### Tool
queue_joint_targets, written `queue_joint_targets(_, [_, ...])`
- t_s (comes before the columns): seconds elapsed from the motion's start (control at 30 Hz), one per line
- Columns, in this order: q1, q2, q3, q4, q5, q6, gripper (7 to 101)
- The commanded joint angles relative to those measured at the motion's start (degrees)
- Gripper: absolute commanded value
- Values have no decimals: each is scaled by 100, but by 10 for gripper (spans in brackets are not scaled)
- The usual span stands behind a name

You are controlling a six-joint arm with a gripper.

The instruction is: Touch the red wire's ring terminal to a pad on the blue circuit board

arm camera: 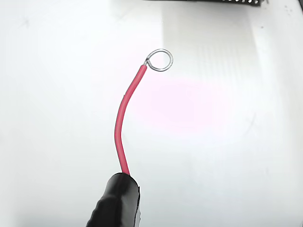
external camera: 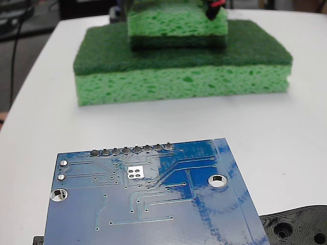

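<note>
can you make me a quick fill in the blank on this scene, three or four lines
1. The red wire ends in a silver ____ terminal.
2. The pad on the blue circuit board has ____ tiny holes.
3. Behind the board, two ____ sponges lie stacked.
4. In the wrist view, the ring terminal hangs over the bare ____ table.

Missing words: ring; four; green; white

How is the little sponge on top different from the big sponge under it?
The small sponge is narrower, while the large sponge spreads out well past it on both sides. The small sponge sits on top, raised off the table; the large sponge lies flat on the table. The small sponge is cut off by the picture's top edge, while the large sponge shows whole. Both are light green foam, and the darker green layer is under the small one's foam but on top of the large one's.
</note>
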Motion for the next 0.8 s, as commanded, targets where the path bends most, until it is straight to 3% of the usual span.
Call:
queue_joint_targets(0.03, [35, 9, -290, 88, -18, -26, 1003])
queue_joint_targets(0.17, [35, 0, -817, 554, 97, -97, 1003])
queue_joint_targets(0.37, [158, -475, -1582, 694, 132, -132, 1003])
queue_joint_targets(0.57, [677, -1749, -2566, 527, -387, -343, 1003])
queue_joint_targets(0.7, [896, -2522, -3278, 800, -510, -642, 1003])
queue_joint_targets(0.8, [1292, -2892, -3480, 703, -1037, -853, 1003])
